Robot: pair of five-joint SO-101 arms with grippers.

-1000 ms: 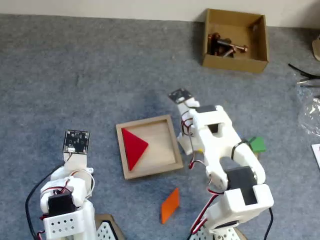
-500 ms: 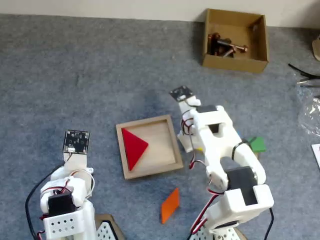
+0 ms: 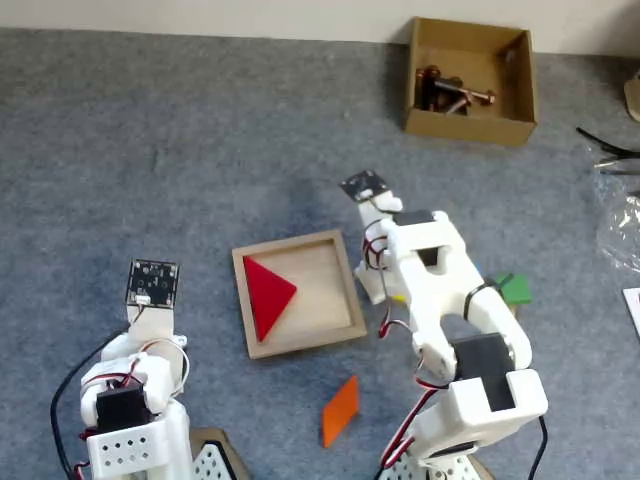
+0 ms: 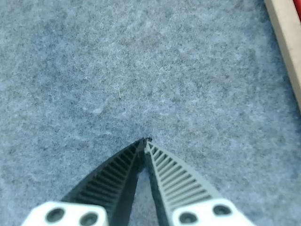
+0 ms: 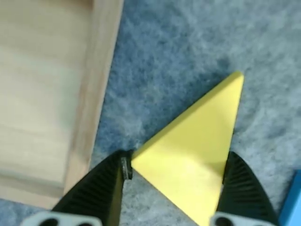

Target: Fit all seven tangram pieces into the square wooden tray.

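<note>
Grey felt covers the table, whose tray holds only the red triangle; the right hand gapes around the yellow triangle, the left hand sits pinched together.

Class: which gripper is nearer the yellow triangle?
Right. The right gripper straddles the yellow triangle beside the tray; the left gripper sits shut over carpet beyond the tray.

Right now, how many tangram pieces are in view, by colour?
red piece: 1
orange piece: 1
green piece: 1
yellow piece: 1
blue piece: 1
Total: 5
</note>
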